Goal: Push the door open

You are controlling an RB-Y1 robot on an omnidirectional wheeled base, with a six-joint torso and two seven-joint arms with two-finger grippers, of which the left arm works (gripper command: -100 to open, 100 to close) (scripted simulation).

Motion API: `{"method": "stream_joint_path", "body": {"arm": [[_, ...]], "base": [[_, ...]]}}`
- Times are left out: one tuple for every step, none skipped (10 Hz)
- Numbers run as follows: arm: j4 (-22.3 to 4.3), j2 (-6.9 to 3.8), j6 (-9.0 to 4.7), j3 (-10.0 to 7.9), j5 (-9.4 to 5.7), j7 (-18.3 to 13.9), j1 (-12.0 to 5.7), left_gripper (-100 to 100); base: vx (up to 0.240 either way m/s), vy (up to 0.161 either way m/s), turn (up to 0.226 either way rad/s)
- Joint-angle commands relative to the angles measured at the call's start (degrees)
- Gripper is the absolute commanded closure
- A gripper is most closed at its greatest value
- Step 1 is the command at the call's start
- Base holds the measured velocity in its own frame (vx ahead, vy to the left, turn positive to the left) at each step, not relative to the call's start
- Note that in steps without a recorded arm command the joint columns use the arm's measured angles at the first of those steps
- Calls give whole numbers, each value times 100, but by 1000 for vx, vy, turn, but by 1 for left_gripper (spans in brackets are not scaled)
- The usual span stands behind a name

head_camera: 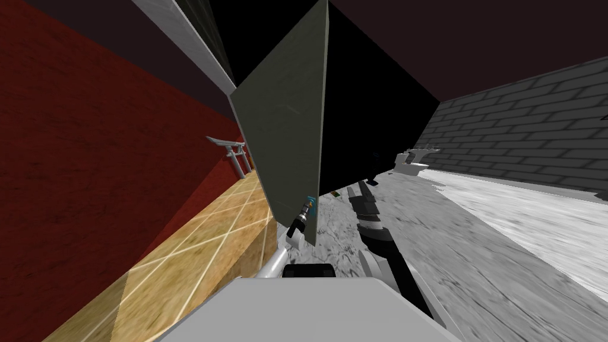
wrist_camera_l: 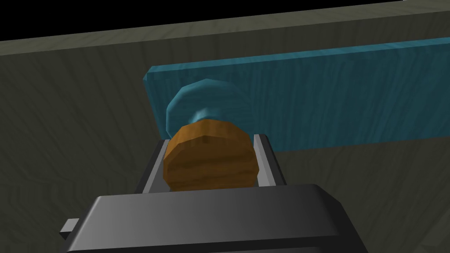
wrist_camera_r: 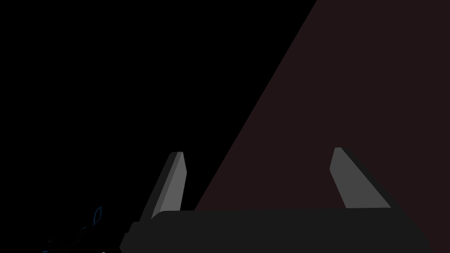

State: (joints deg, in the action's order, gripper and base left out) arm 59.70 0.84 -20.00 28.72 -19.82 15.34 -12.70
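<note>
A grey-green door (head_camera: 279,136) stands ajar right in front of me, seen nearly edge-on, with a black area behind it. Low on its near edge is a teal plate (wrist_camera_l: 329,96) carrying a brown knob (wrist_camera_l: 210,153). My left gripper (wrist_camera_l: 211,140) is shut on that knob, one finger pressing each side; in the head view it sits at the door's lower corner (head_camera: 304,215). My right arm (head_camera: 371,219) reaches forward beside the door's edge, toward the black area. Its gripper (wrist_camera_r: 257,151) is open with nothing between the fingers.
A red wall (head_camera: 89,148) and a tan tiled floor (head_camera: 196,255) lie left of the door, with a small grey gate-shaped stand (head_camera: 233,153) there. To the right run a grey floor (head_camera: 475,237), a dark brick wall (head_camera: 522,130) and a pale object (head_camera: 415,159).
</note>
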Motion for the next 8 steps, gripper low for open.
{"method": "stream_joint_path", "body": {"arm": [[-15, -9, 14, -1, -3, -2, 19, 100], [-15, -9, 14, -1, -3, -2, 19, 100], [-15, -9, 14, -1, -3, -2, 19, 100], [-45, -151, 10, -110, -5, 10, 3, 100], [-53, -177, 9, -142, -6, 11, -3, 100], [-69, -220, 5, -213, -10, 15, -17, 100], [-87, -247, 1, -292, -14, 20, -32, 100], [-106, -253, -4, -375, -18, 25, -48, 100]], "base": [[-22, 13, 3], [-13, 6, 5], [0, 0, 0], [37, -101, 24], [87, -153, 80], [88, -169, 63], [136, -174, 73], [182, -194, 77]]}}
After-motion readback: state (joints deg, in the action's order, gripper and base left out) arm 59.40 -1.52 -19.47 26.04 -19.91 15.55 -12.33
